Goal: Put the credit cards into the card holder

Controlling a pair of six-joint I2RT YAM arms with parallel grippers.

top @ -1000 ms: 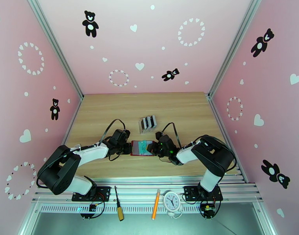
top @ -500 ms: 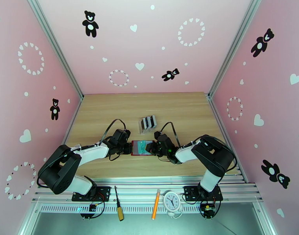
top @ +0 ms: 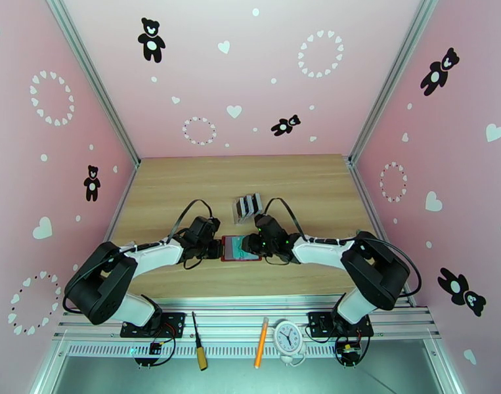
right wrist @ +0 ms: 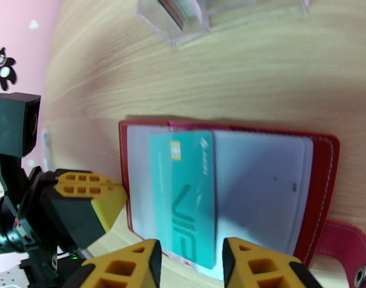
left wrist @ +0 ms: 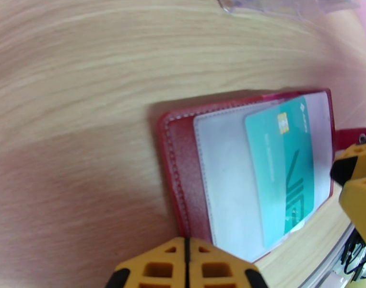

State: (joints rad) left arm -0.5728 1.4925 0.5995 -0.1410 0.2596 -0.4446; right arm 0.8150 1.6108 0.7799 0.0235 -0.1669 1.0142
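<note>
The card holder (right wrist: 323, 188) lies open and flat on the bench (top: 184, 185) between my two arms, with its snap tab (right wrist: 346, 250) on my right arm's side. A teal-blue credit card (right wrist: 183, 198) lies crosswise on its greyish pockets; I cannot tell whether it is tucked in. My right jaws are spread over the card's end. My left jaws are pressed together at the holder's opposite edge. The clear rack (right wrist: 183, 30) stands just beyond the holder.
</note>
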